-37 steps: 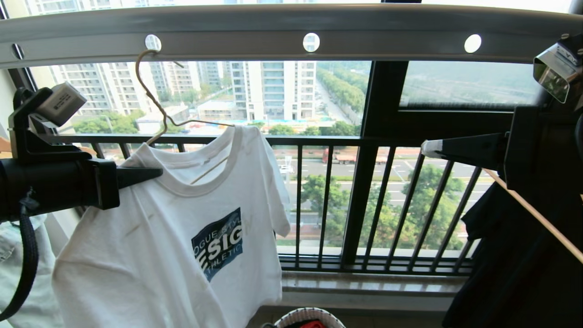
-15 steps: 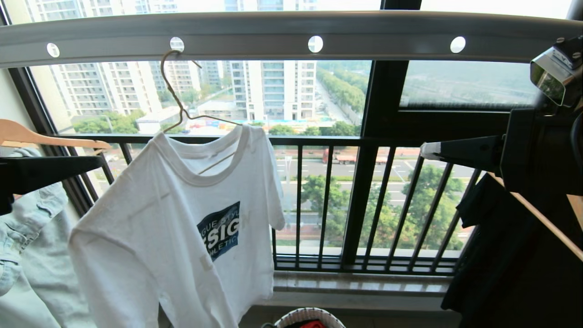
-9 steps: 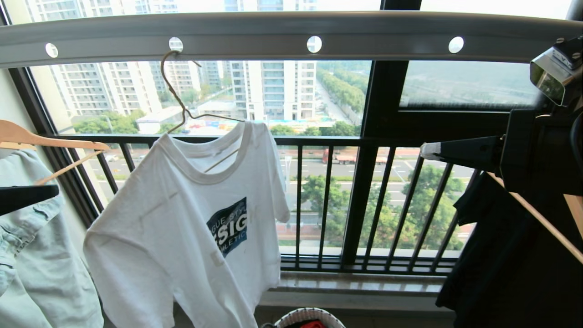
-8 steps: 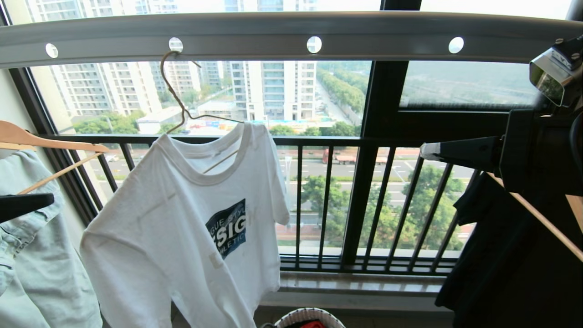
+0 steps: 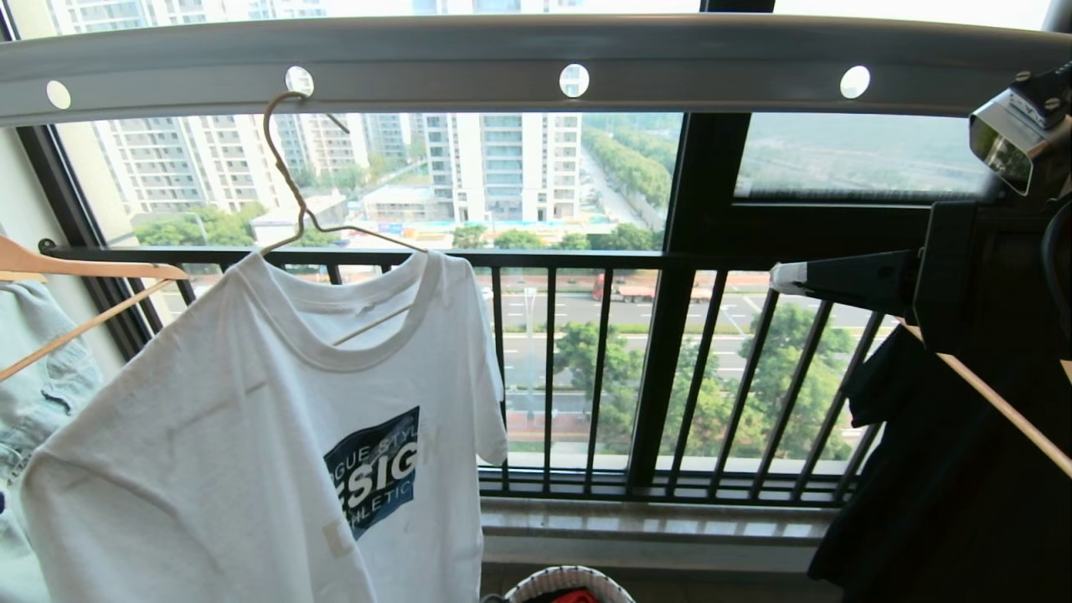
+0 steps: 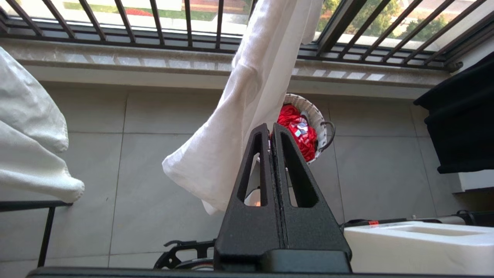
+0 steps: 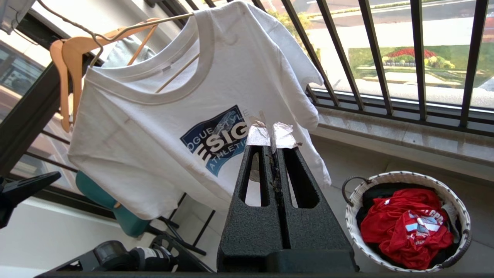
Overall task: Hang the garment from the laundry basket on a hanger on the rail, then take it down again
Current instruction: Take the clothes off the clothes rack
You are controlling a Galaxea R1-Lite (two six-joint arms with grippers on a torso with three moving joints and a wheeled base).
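Note:
The garment [image 5: 251,435], a white T-shirt with a dark blue logo, hangs on the thin wire hanger [image 5: 285,184]. The hanger's hook sits in a hole of the grey-white rail [image 5: 502,50]. My left gripper [image 6: 270,125] is out of the head view; it points down at the floor, shut and empty, with the garment [image 6: 247,116] hanging just beyond it. My right gripper [image 5: 779,276] is held level to the right of the shirt, shut on nothing, its taped tips [image 7: 272,133] facing the garment [image 7: 173,116]. The laundry basket [image 5: 569,571] stands on the floor below.
A wooden hanger [image 5: 84,272] with a pale denim garment [image 5: 33,385] hangs at the left. A black garment [image 5: 946,486] hangs at the right. The dark window railing [image 5: 586,260] is behind. Red clothes [image 7: 401,224] fill the basket [image 7: 405,179].
My left gripper has moved out of the head view's left edge and shut. The shirt on its hanger has swung to the left. The right arm has not moved.

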